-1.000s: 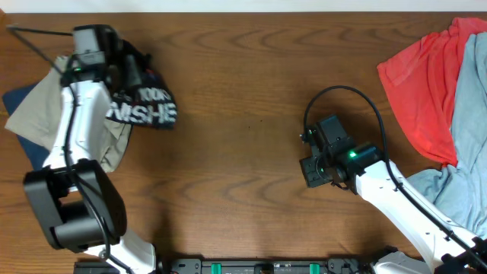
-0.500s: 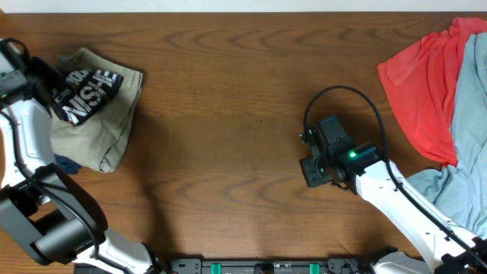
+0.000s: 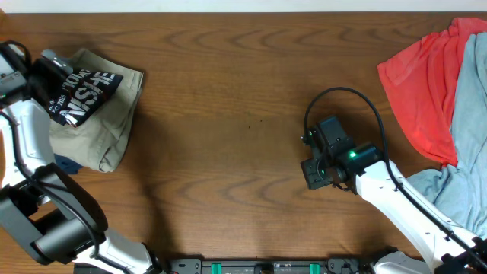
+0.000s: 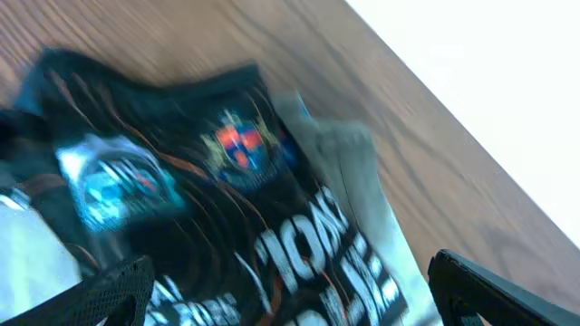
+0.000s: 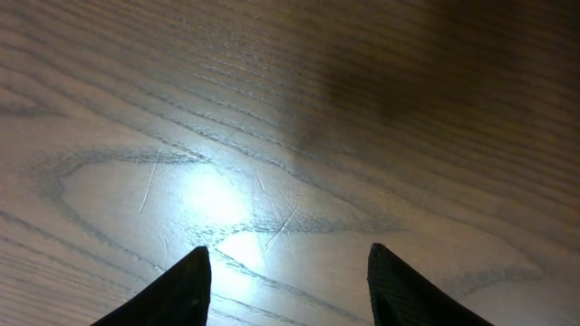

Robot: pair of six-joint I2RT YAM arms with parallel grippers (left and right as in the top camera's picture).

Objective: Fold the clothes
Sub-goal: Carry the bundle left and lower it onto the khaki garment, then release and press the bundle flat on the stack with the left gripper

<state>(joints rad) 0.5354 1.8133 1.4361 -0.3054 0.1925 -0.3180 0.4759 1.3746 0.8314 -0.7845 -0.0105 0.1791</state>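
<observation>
The clothes, a folded black jersey with white block lettering and thin orange lines, lie on khaki shorts at the table's far left. My left gripper hovers at the jersey's left end, open. In the left wrist view the jersey fills the space below and between the wide-apart fingers of the left gripper, blurred by motion; nothing is pinched. My right gripper sits right of centre, open over bare wood, and the right wrist view shows the right gripper with only table between its fingers.
Khaki shorts lie under the jersey, with a dark blue cloth peeking out below them. A red shirt and a light blue garment are heaped at the right edge. A black cable loops above the right wrist.
The left arm swung left with the jersey, laid it on the khaki shorts and opened its jaws, letting go. The right arm has not moved.
</observation>
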